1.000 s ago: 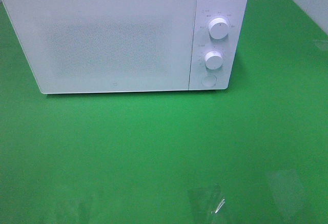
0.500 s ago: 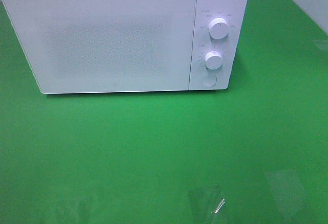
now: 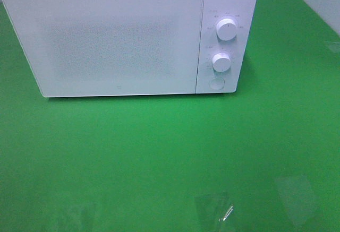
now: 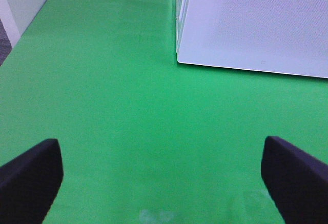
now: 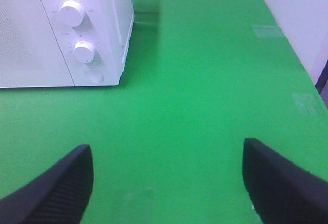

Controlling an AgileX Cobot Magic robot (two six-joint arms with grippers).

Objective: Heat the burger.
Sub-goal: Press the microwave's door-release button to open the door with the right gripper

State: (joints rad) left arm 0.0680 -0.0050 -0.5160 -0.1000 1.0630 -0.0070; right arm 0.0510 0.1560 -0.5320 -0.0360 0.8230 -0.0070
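1. The green table is spreading out in front of the microwave and past both its sides.
2. The microwave is sitting with its door shut, and its frosted front is hiding whatever is inside.
3. The left gripper is hovering in front of the microwave, off its left corner. Its fingers are spread wide and holding nothing.
4. The right gripper is hovering in front of the microwave, off its right side. Its fingers are spread wide too, and empty.
5. The upper knob and lower knob are sitting one above the other on the microwave's right panel. The round button is just below them.
6. The burger is showing in no view. It is nowhere on the table in front of the microwave, and whether it is inside cannot be told.
7. As a judgement, a burger is probably light, soft and stacked. The bun is likely to dent and the layers to slide, so a gentle grip low across its sides is looking safest.
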